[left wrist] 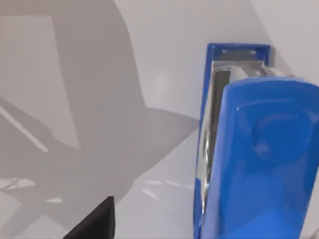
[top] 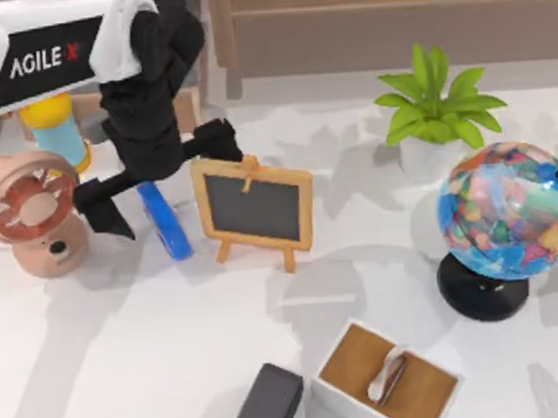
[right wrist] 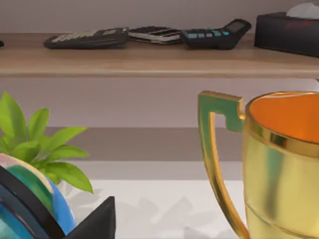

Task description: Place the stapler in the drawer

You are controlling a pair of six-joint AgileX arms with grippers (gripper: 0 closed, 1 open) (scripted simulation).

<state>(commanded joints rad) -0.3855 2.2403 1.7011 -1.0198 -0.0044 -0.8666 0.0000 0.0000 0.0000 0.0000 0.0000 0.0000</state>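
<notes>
My left gripper [top: 155, 193] is low over the table's [top: 174, 348] left side, fingers spread wide, one black finger [top: 99, 209] toward the fan [top: 35, 216], the other toward the chalkboard [top: 254, 209]. The stapler [top: 164, 222] lies flat on the table between them, just left of the chalkboard, its near end poking out from under my wrist. I can't tell whether either finger touches it. In the left wrist view the stapler [left wrist: 249, 149] is close up, blue top over a metal channel, with one dark fingertip [left wrist: 94, 221] off to its side and bare table between them.

Right arm: gripper state unknown. Its wrist view has a dark finger tip [right wrist: 97, 224], a gold trophy cup [right wrist: 279, 164], the plant [right wrist: 40, 149] and the globe [right wrist: 30, 204], plus a shelf [right wrist: 149, 62] with calculators.

Elsewhere on the table: plant [top: 436, 105], globe [top: 507, 216], a dark grey block [top: 266, 401], and a small white box [top: 388, 380] holding a silvery-brown object [top: 388, 375].
</notes>
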